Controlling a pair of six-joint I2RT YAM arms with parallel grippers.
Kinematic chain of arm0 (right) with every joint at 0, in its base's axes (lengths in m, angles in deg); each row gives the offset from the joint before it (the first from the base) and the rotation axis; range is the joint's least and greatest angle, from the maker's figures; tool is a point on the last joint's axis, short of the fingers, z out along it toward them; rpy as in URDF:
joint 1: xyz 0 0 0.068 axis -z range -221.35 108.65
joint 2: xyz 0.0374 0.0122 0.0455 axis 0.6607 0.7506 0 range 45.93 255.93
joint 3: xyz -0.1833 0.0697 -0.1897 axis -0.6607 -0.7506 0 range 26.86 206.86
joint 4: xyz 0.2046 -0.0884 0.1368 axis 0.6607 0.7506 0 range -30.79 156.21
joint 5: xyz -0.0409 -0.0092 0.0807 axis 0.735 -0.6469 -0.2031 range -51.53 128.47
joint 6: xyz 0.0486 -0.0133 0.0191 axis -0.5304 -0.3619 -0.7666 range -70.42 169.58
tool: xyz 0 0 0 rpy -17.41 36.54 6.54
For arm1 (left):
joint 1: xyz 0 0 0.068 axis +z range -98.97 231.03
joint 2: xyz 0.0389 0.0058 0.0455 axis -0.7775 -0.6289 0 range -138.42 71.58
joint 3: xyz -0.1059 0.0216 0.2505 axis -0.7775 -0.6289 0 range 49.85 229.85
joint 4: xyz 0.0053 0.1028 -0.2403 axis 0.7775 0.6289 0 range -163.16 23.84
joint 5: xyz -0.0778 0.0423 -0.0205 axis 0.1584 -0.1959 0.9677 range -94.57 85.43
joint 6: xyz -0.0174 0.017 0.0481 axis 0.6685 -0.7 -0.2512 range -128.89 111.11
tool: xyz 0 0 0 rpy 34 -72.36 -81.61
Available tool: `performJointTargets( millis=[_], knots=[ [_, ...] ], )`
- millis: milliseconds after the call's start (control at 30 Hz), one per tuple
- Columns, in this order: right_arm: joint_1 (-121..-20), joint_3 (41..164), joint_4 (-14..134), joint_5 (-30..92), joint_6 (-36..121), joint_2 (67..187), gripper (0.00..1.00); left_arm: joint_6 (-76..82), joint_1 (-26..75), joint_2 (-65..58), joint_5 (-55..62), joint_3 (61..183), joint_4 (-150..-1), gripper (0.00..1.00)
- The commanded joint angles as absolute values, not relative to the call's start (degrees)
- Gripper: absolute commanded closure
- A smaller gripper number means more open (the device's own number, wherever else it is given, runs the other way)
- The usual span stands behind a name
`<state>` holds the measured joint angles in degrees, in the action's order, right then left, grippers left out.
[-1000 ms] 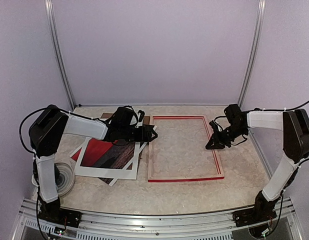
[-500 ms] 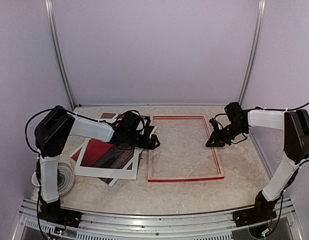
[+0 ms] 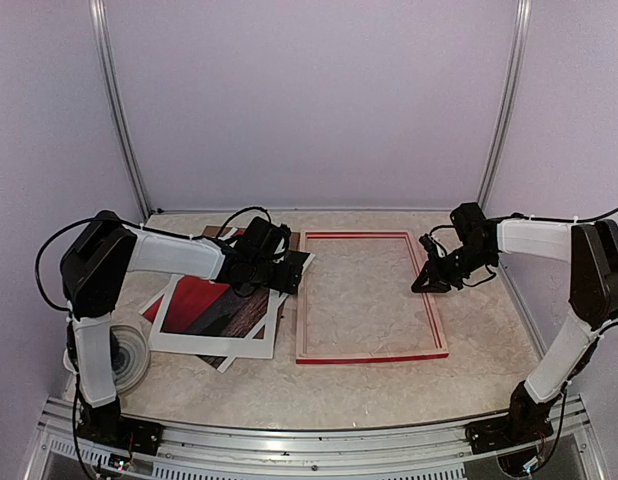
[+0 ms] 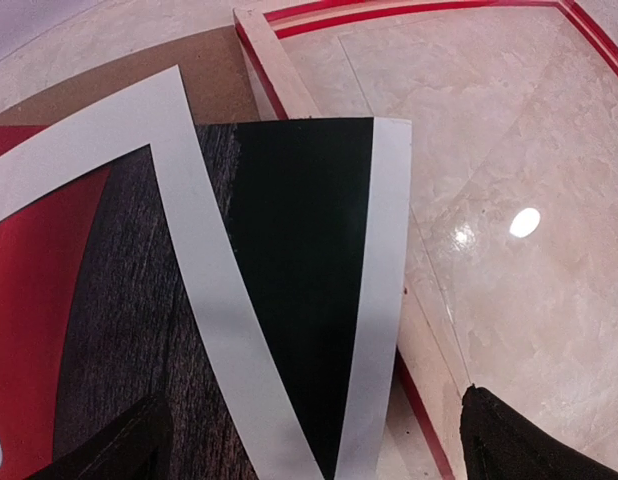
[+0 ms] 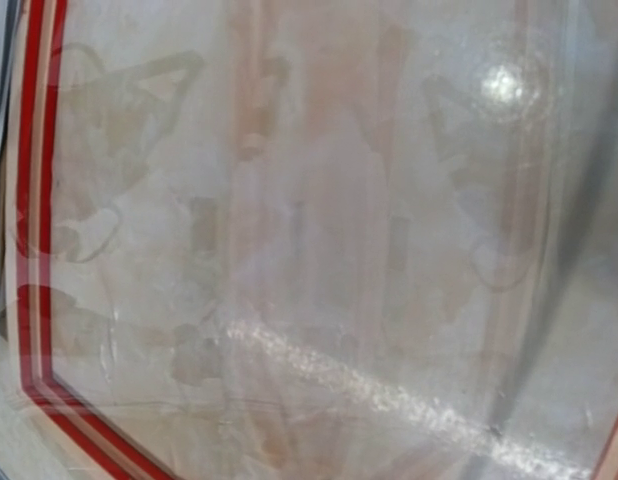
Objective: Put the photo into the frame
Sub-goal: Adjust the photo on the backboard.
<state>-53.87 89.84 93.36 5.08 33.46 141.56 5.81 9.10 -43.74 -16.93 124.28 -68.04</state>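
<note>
1. The left gripper (image 3: 292, 274) hovers low with its jaws spread as wide as they go and nothing between them. In the left wrist view only its two dark fingertips (image 4: 529, 445) show, at the bottom corners.
2. The photo (image 3: 194, 300) lies flat below and behind those fingers, on the side away from the frame. Its red sky and white border face up, and it is not yet lifted.
3. Directly under the open fingers is the corner of a dark sheet (image 4: 309, 260) with a white edge. It lies under the photo, and its corner reaches onto the frame's near rail. I cannot tell whether it is a separate print.
4. A brown cardboard backing board (image 4: 204, 75) peeks out beyond the sheets.
5. The frame (image 3: 371, 357) lies flat just past the left fingertips, with nothing inside its opening.
6. The right gripper (image 3: 427, 284) is closed narrow, tip down at the frame's right rail, apparently steadying it. Whether it pinches the rail is unclear.
7. Judged step: reaching for the photo. The next move calls for lowering onto one free edge, closing on the photo alone, then sliding it over the frame opening.
</note>
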Motion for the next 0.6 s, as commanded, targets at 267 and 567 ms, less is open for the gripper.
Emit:
performJointTargets(
  millis=[267,567],
  knots=[
    [-53.37,90.7,92.35,4.54,33.85,139.8,0.95,-1.14,10.6,-44.05,-18.19,126.92,-62.36,0.01],
    [-53.31,90.58,92.13,4.53,33.76,139.8,0.94,-1.84,10.69,-46.47,-17.64,128.11,-61.12,0.01]
  ],
)
